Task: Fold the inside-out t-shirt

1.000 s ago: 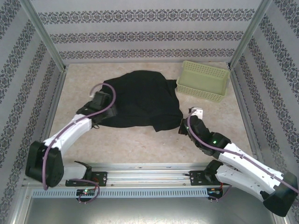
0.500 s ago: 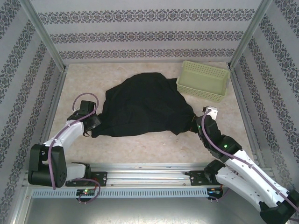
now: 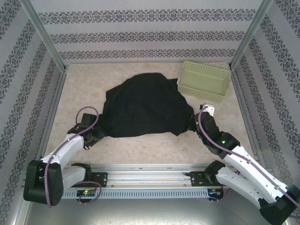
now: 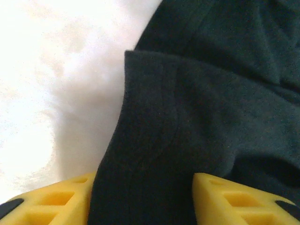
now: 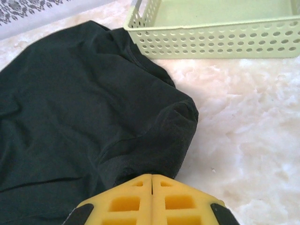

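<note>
The black inside-out t-shirt (image 3: 140,108) lies spread, somewhat rumpled, in the middle of the table. My left gripper (image 3: 96,133) is at its lower left corner. In the left wrist view the two yellow fingers stand apart with a fold of the black cloth (image 4: 197,117) between them, so the left gripper (image 4: 140,197) is open around the fabric. My right gripper (image 3: 191,123) is at the shirt's lower right corner. Its yellow fingertips are pressed together (image 5: 152,180) on a bunched edge of the shirt (image 5: 84,103).
A pale green perforated basket (image 3: 204,80) stands at the back right, touching the shirt's far right edge, and shows empty in the right wrist view (image 5: 215,37). Patterned walls and metal posts (image 3: 44,37) close in the table. Bare tabletop (image 3: 140,143) lies in front of the shirt.
My left gripper came toward the front and slightly left to the shirt's lower left corner, its jaws narrowing. My right gripper pulled its corner rightward, stretching the shirt wider.
</note>
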